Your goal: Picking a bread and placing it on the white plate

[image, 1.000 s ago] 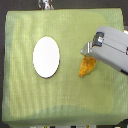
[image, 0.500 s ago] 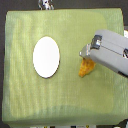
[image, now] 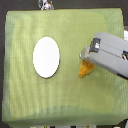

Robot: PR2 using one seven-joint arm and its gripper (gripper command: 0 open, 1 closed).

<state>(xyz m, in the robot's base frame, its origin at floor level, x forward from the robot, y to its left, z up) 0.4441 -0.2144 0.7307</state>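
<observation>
The white plate [image: 46, 57] is lying flat toward the exterior view's left, and nothing is resting on it; its oval face is showing plain and bare. It is sitting directly on a pale yellow-green cloth [image: 30, 100] that is covering the whole table, with faint wavy bands running across the fabric. Beyond the cloth's edges thin strips of dark surround and some white patches are showing, and a small, blurred pale object [image: 46, 4] is peeking in at the top edge; what it is cannot be told.

The bread [image: 85, 69] is lying on the cloth to the exterior view's right of the plate, well apart from it, a small lumpy orange-yellow piece with its lower end tapering. Its upper part is disappearing beneath the grey gripper [image: 86, 53], which is reaching in from the exterior view's right edge. The fingers [image: 85, 51] are sitting right over the bread's top end, at least touching it in this view. Whether they are parted or closed on the bread cannot be told, since the grey housing is blocking the tips and the picture is too coarse.
</observation>
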